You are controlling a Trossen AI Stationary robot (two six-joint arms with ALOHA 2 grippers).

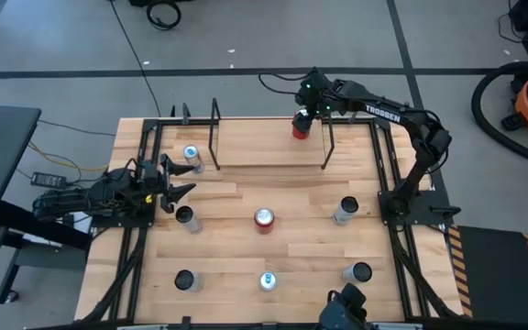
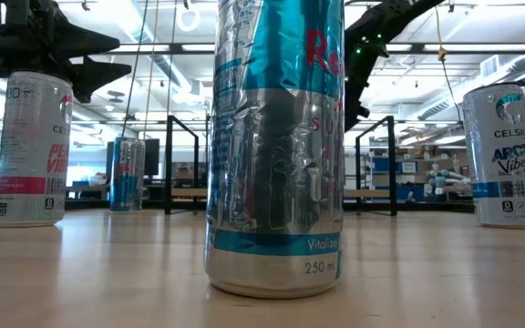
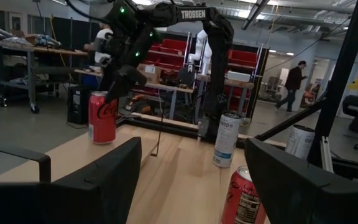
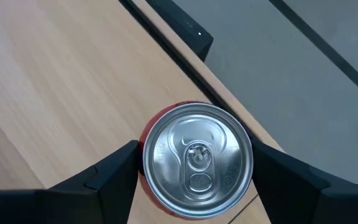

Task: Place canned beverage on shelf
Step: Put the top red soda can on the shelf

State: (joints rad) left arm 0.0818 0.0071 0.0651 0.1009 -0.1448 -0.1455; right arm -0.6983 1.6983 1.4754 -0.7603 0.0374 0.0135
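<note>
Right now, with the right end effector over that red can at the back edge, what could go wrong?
1. The red can stands close to the table's far edge; a nudge could push it off.
2. The right end effector holds the can, a finger against each side; letting go off-centre might tip it.
3. The shelf's wire frame stands right beside the can; the arm could clip it while lifting.

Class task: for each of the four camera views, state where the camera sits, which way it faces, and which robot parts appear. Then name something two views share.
High: overhead, facing down; both arms.
Low: tabletop height, facing the shelf; arms overhead.
Left wrist: looks across the table past its own fingers.
Right wrist: looks down on the red can between its fingers.
Shared: left wrist and high both show that can.
</note>
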